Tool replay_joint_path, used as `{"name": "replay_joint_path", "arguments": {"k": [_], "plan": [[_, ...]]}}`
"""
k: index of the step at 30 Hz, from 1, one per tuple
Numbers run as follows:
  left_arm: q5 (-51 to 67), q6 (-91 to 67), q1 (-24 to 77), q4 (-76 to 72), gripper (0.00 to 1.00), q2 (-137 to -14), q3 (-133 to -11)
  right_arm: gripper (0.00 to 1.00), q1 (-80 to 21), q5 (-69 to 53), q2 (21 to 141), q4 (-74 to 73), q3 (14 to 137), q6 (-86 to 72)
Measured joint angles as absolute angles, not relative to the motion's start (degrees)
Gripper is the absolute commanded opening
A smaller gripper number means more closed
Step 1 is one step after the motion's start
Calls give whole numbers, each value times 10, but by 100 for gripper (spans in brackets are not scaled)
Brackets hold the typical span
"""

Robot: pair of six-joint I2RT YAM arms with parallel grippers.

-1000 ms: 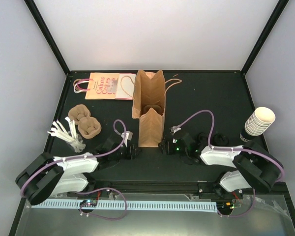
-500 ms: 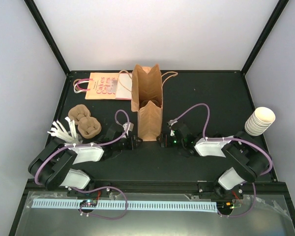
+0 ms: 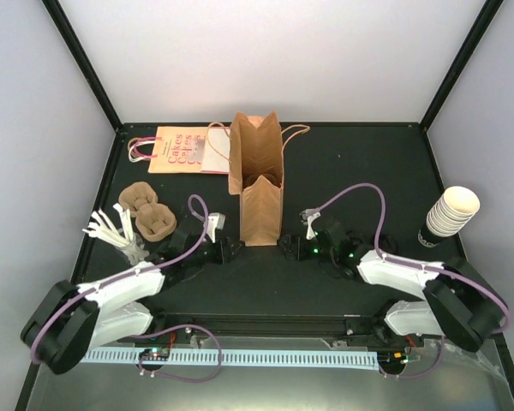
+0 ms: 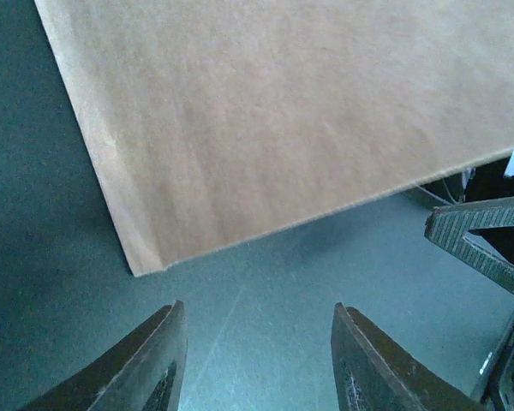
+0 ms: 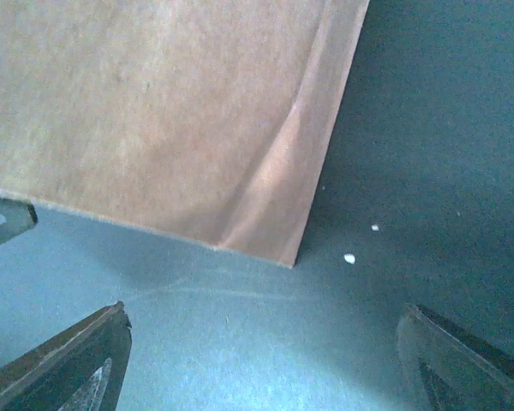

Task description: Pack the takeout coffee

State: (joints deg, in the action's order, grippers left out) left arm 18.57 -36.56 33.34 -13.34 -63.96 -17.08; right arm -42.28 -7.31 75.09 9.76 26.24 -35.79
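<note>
Takeout coffee, the lidded cup, shows in none of the views, and whether it sits inside the brown paper bag (image 3: 262, 210) cannot be told from above. Well out to the left of the left gripper's (image 3: 231, 251) fingers stands a bunch of pale sticks (image 3: 111, 229), with two brown pulp cup trays (image 3: 150, 212) just beyond them and a printed paper bag (image 3: 180, 150) lying flat farther ahead on the dark table (image 3: 360, 163). The left gripper's fingers (image 4: 167, 360) stand partly apart with nothing between them. In the left wrist view the upright brown bag's bottom edge and left corner lie just ahead of the fingertips, apart from them. The bag stands between the two grippers, each low at one of its near corners. The right gripper's (image 3: 284, 247) fingers (image 5: 77, 360) are spread wide and hold nothing. In the right wrist view the bag's right bottom corner lies ahead of the gap, untouched, and a tip of the left gripper's finger shows at the left edge. Far out to the right of the right fingers leans a nested stack of lidless cream cups (image 3: 452, 211).
</note>
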Motion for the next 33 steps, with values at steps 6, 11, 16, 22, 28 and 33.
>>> {"name": "replay_joint_path", "arguments": {"k": [6,11,16,22,28,33], "plan": [[187,-366,333,-45,53,-531,-164,90,-423,-67,672,27,244,-348],[187,-366,333,33,57,-469,-167,91,-423,-46,619,-54,254,-338],[187,-366,333,130,68,-445,-195,99,-423,-8,606,-146,293,-333],[185,-371,334,234,94,-406,-253,100,-422,35,599,-252,353,-340],[170,-378,333,290,99,-354,-270,100,-422,88,601,-308,399,-338],[149,-384,333,312,99,-340,-270,100,-421,116,610,-357,423,-334]]}}
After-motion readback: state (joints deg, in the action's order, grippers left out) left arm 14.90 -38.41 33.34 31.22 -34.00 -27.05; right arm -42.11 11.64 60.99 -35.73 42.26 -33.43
